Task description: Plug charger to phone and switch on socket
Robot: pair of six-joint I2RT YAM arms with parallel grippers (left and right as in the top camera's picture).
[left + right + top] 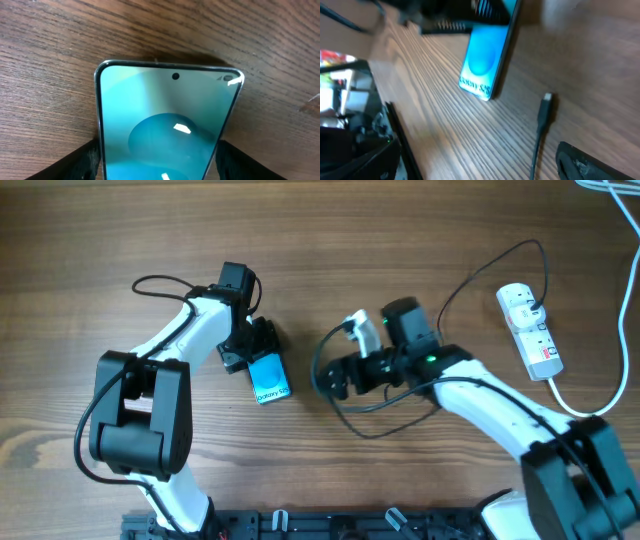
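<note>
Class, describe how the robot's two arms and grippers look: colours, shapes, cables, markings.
Both arms: white links, bulky black joints. The left arm carries a thin black cable loop; the right arm shows a green light. The left gripper and right gripper are black.

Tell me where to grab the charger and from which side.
On the charger, probably the thicker black housing just behind the metal tip, approached from the trailing-cable side. The tip end lies nearest the phone, so this leaves it free; the thin cable farther back would likely flex.
</note>
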